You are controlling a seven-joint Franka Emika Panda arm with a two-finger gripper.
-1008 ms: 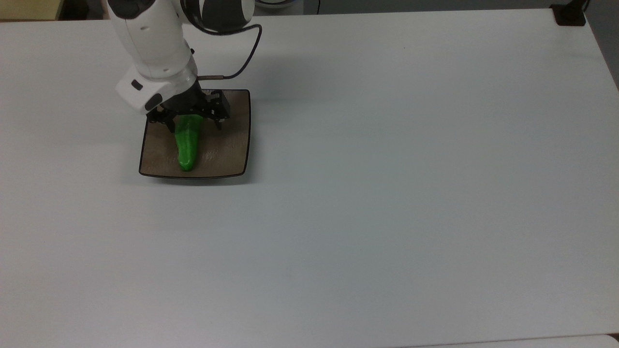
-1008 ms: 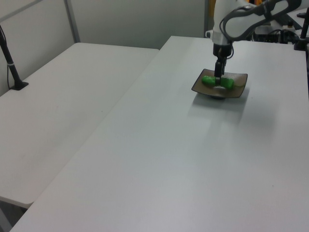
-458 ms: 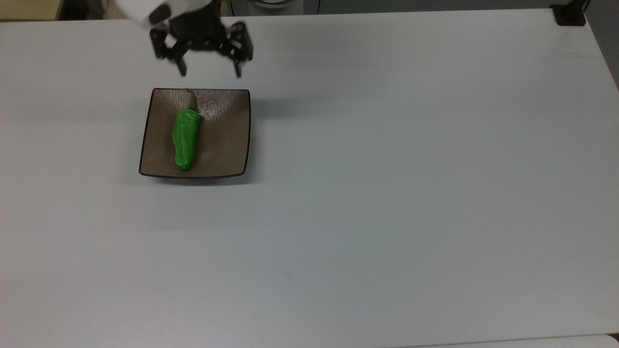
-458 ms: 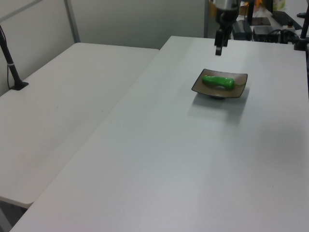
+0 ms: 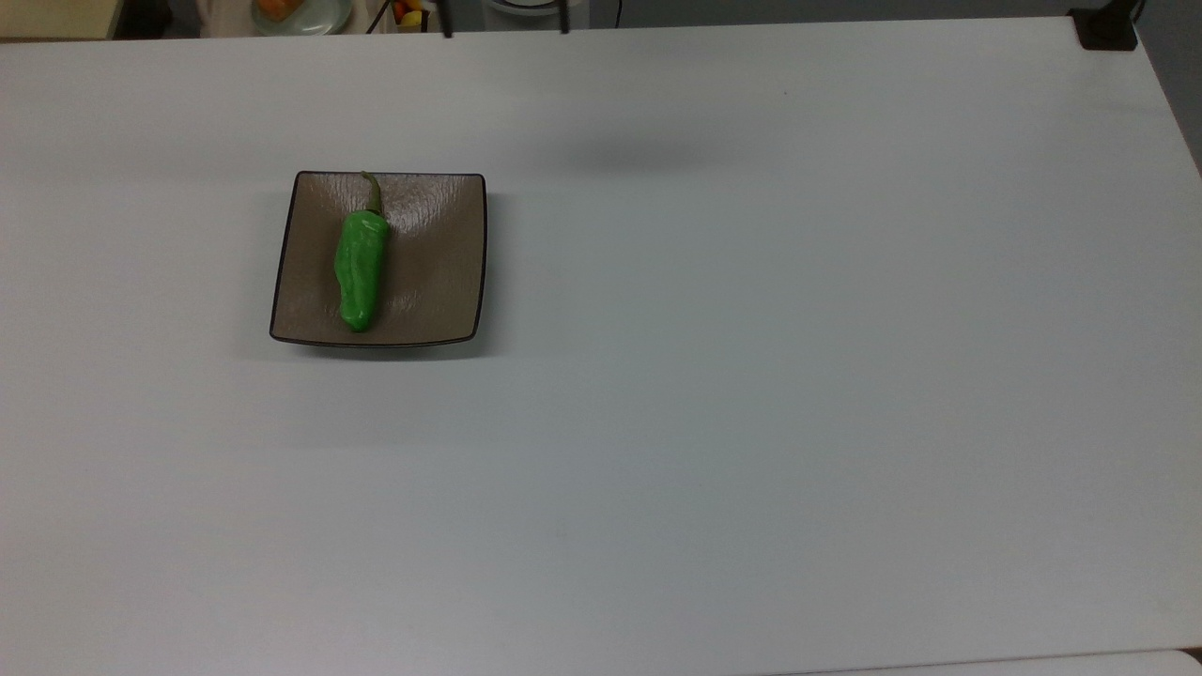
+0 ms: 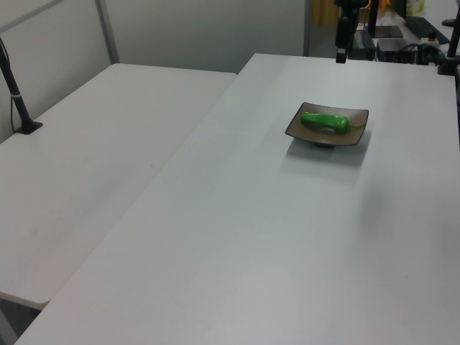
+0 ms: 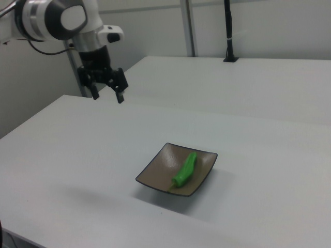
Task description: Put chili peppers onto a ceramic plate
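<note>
One bright green chili pepper [image 5: 360, 270] lies lengthwise on the square brown ceramic plate [image 5: 439, 263], stem toward the top view's top edge. In the left view the pepper [image 6: 325, 121] rests across the plate [image 6: 361, 128]; in the right view the pepper [image 7: 185, 169] sits on the plate [image 7: 158, 169]. My gripper [image 7: 107, 96] hangs open and empty, high above the table and well away from the plate, at the right view's upper left. In the left view its fingers [image 6: 341, 52] show at the top edge.
The white table [image 5: 751, 376] spreads wide around the plate. A second white table [image 6: 86, 180] stands beside it in the left view. A black post [image 7: 227, 31] rises at the far table in the right view. Small items [image 5: 300, 11] lie beyond the top view's top edge.
The gripper, open around the pepper on the plate a second ago, has risen and drawn back toward the top view's top edge, leaving the pepper lying on the plate.
</note>
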